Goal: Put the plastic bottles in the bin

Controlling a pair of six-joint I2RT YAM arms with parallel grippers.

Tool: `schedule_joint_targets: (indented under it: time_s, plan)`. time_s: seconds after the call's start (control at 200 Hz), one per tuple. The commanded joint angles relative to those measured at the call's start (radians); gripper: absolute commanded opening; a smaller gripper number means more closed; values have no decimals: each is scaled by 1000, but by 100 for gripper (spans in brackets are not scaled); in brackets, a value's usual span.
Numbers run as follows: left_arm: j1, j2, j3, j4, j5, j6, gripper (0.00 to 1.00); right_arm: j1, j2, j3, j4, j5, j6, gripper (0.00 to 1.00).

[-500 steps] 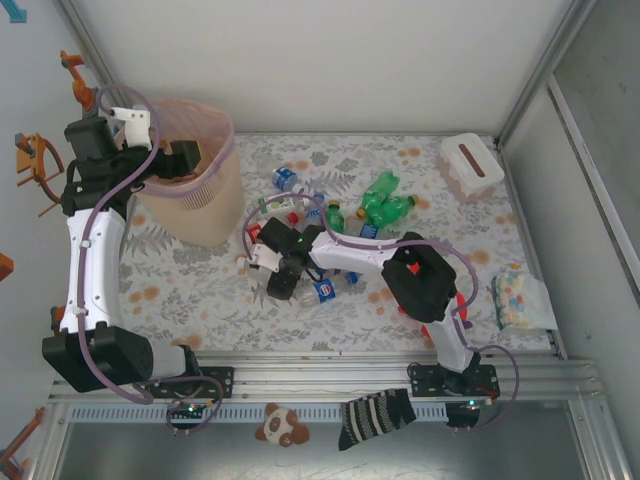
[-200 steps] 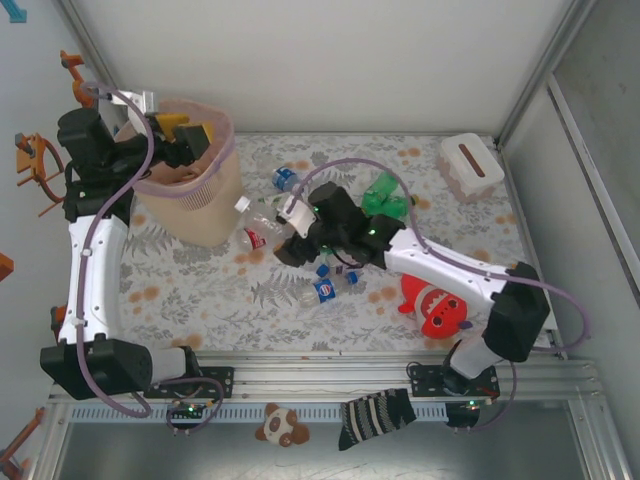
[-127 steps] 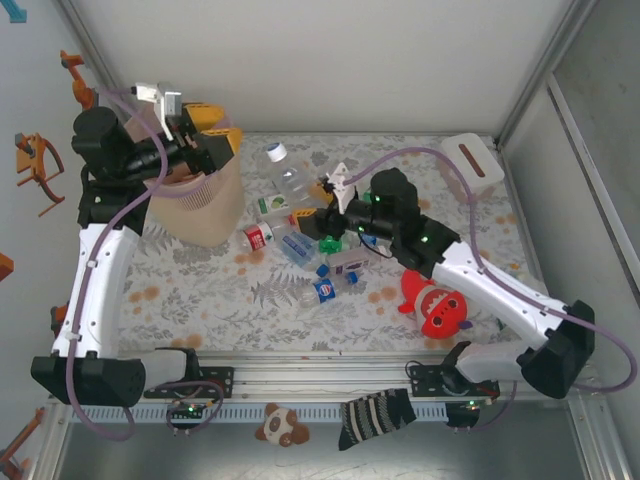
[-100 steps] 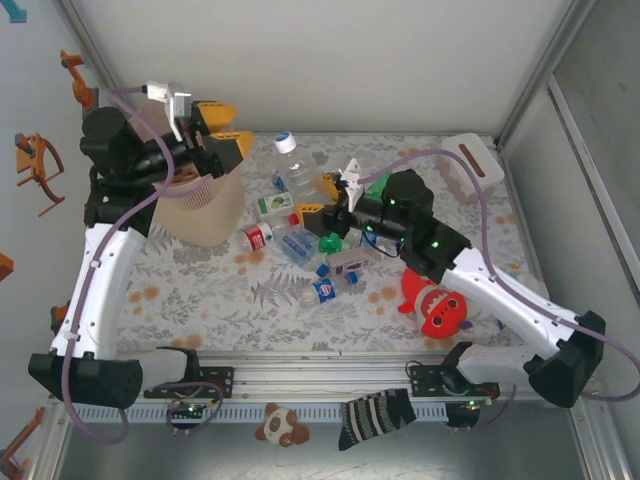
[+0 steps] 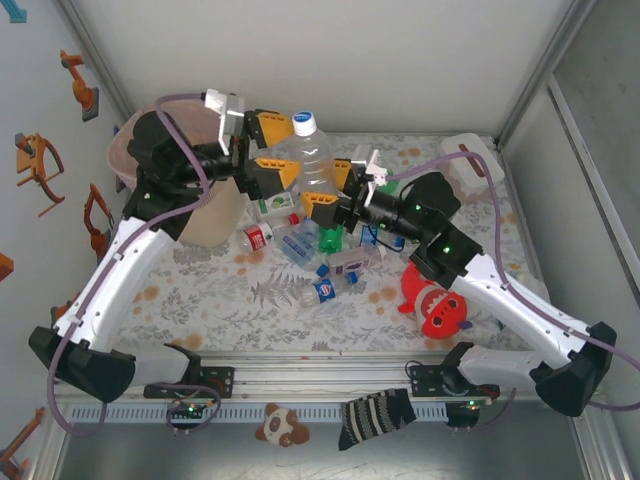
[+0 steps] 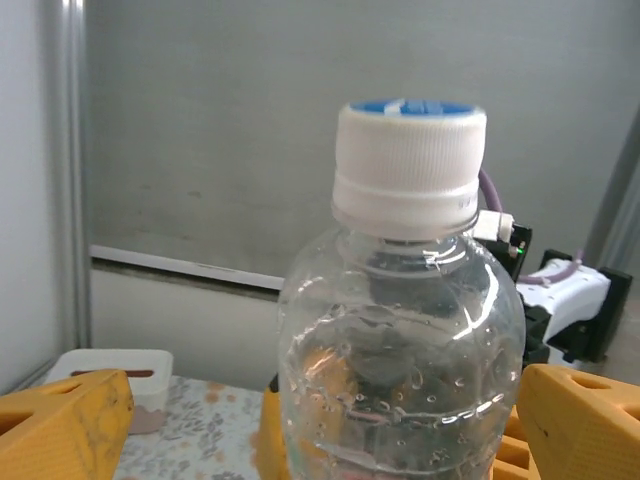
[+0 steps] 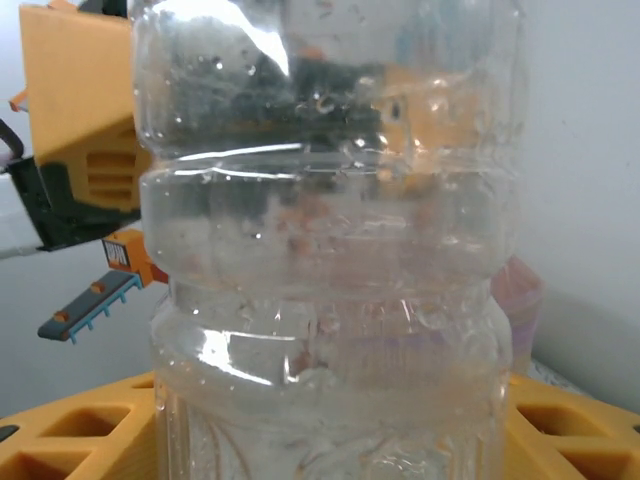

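- Handover: our right tool (image 5: 330, 188) grips the bottle (image 5: 312, 160).
- Our left tool (image 5: 275, 148) is spread wide around it.
- Next we squeeze left, then go to the bin (image 5: 208, 228).

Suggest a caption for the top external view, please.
Right gripper holds a clear, white-capped bottle upright in front of the open left gripper.
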Motion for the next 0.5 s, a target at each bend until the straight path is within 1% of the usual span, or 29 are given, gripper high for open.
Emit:
schedule_joint_targets:
  time_s: [0.0, 0.05, 0.25, 0.491]
  plan:
    - [-41, 26, 40, 63, 50, -1, 98, -4, -19, 17, 89, -29, 34, 62]
    - [-56, 37, 46, 65, 58, 6, 100, -6, -19, 17, 99, -29, 41, 62]
    - [-95, 54, 38, 115, 77, 11, 90, -5, -16, 20, 115, -45, 53, 62]
    - [-111, 67, 46, 136, 101, 6, 80, -5, -18, 19, 108, -44, 50, 62]
